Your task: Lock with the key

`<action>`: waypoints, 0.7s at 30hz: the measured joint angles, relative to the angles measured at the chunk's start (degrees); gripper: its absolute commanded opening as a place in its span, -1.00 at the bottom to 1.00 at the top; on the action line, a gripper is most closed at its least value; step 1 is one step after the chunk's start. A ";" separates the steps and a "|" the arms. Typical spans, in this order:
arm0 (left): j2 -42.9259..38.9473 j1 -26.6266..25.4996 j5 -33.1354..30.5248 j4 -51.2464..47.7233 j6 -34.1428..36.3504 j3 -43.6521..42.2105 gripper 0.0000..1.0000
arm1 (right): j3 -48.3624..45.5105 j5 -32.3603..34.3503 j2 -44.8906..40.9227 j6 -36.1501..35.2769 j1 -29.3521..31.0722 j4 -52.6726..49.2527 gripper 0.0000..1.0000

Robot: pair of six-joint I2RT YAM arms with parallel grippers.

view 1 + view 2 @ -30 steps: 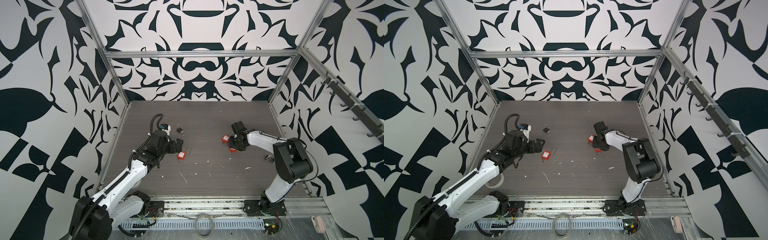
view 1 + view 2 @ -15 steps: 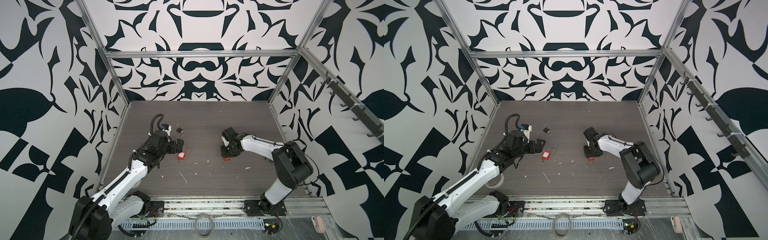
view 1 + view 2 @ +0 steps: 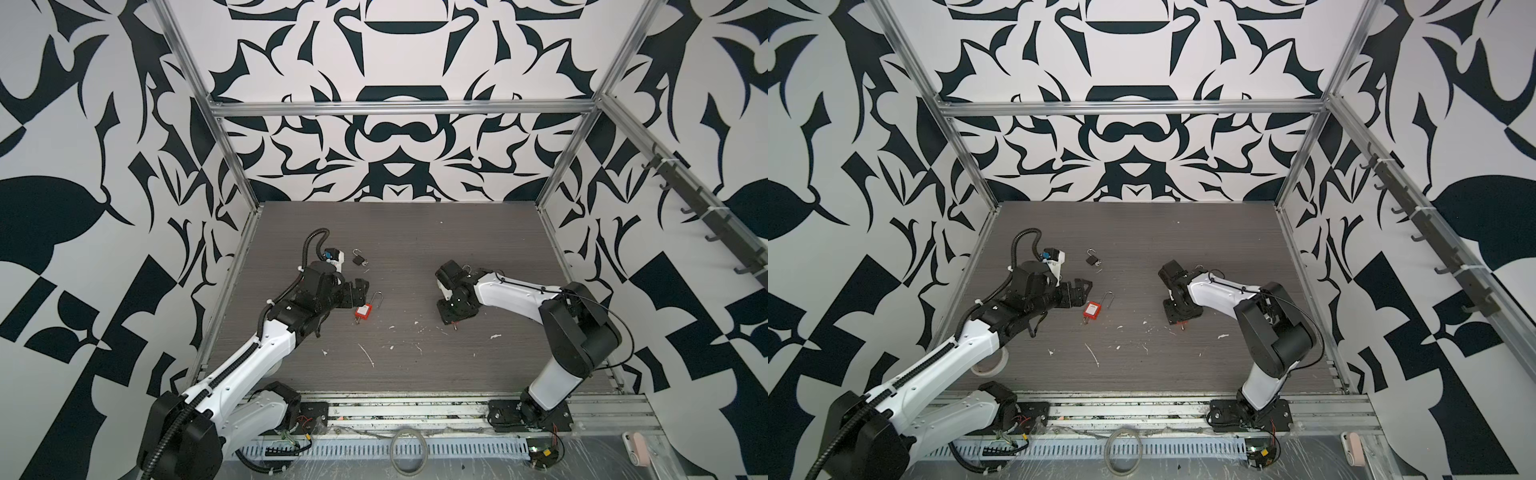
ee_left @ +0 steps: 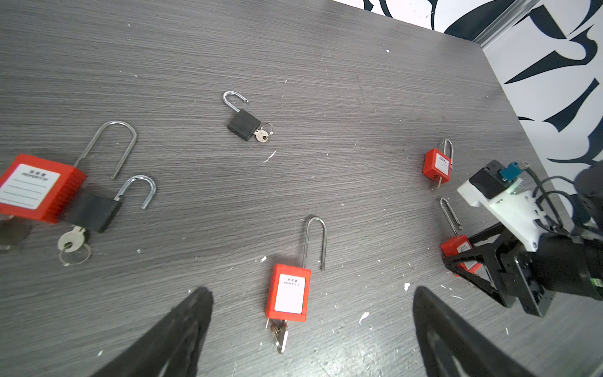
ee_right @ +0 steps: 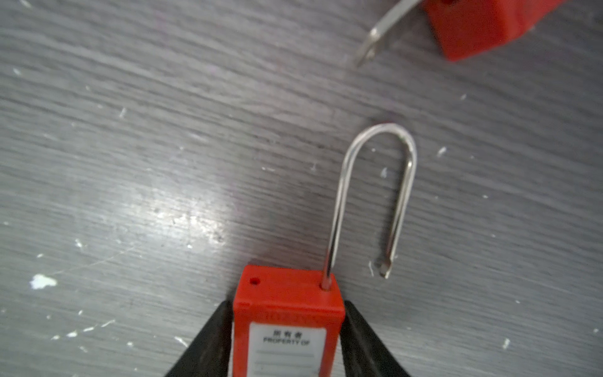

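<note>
Right hand [image 5: 287,305] pinches red padlock [image 5: 288,329] by its body sides, flat on worktop [image 3: 415,232], right of centre in both top views, shackle [image 5: 375,196] swung open. Left hand [image 3: 360,293] spread wide, left of centre, just beside second red padlock [image 3: 363,311] with key [image 4: 280,336] in its base.

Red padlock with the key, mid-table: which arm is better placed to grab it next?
Left. The left gripper is open, jaws either side of the keyed padlock in its wrist view. The right gripper is farther off, closed on the other padlock.
</note>
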 measured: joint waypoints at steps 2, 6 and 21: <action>0.00 -0.17 0.00 0.02 0.02 0.02 0.96 | 0.04 0.02 0.00 -0.09 0.24 -0.26 -0.11; 0.02 -0.20 0.00 -0.11 0.24 0.13 0.96 | 0.33 0.31 0.00 -0.76 0.87 -1.40 -0.28; -0.09 -0.20 10.84 0.94 19.82 3.15 0.55 | 0.66 -7.04 -20.00 -26.36 5.68 -4.87 -0.48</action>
